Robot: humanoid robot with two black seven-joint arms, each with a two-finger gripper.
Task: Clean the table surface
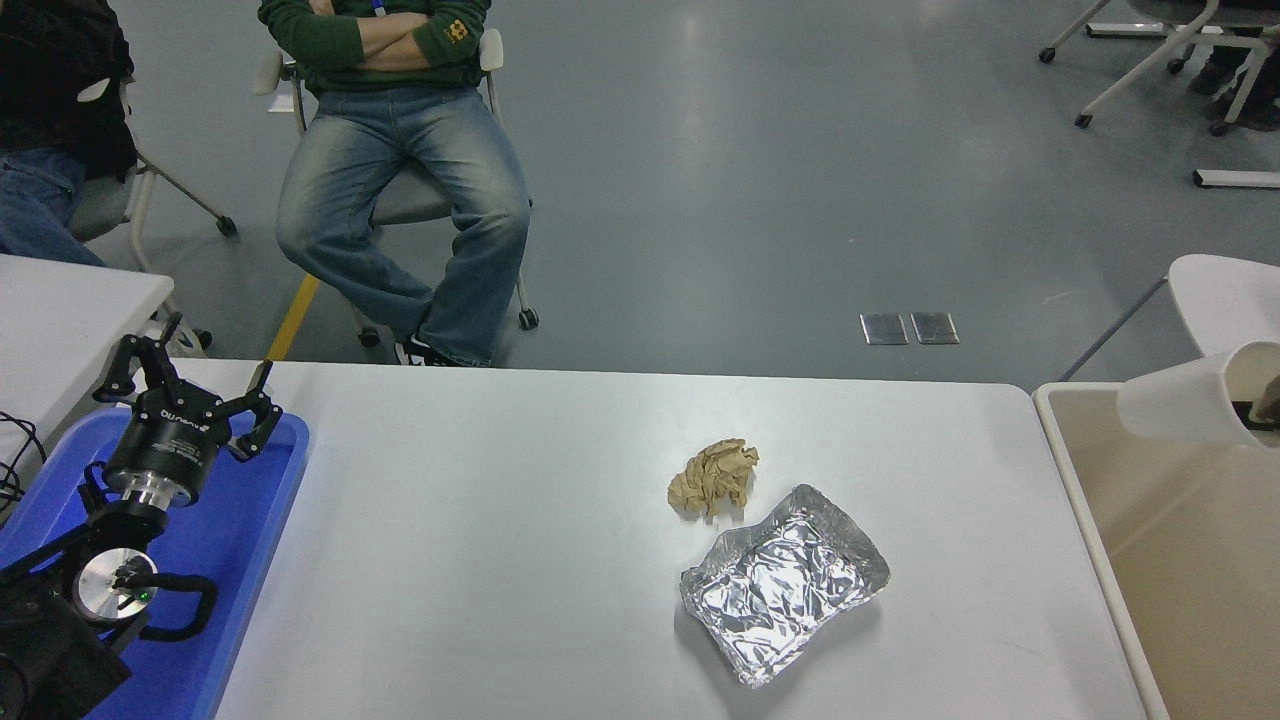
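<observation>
The white table surface [480,530] holds a crumpled brown paper ball [713,478] and a crumpled foil tray [783,583] just right of the middle. A white paper cup [1190,405] hangs on its side in the air over the beige bin [1190,580] at the right edge. Only a dark sliver of my right gripper [1266,406] shows, inside the cup's mouth, holding it. My left gripper [185,395] is parked at the lower left over the blue tray [240,530], fingers spread open and empty.
Two people sit on chairs beyond the table's far edge, one in jeans [400,200] and one at the top left [50,120]. A smaller white table [60,310] stands at the left and another [1225,295] at the right.
</observation>
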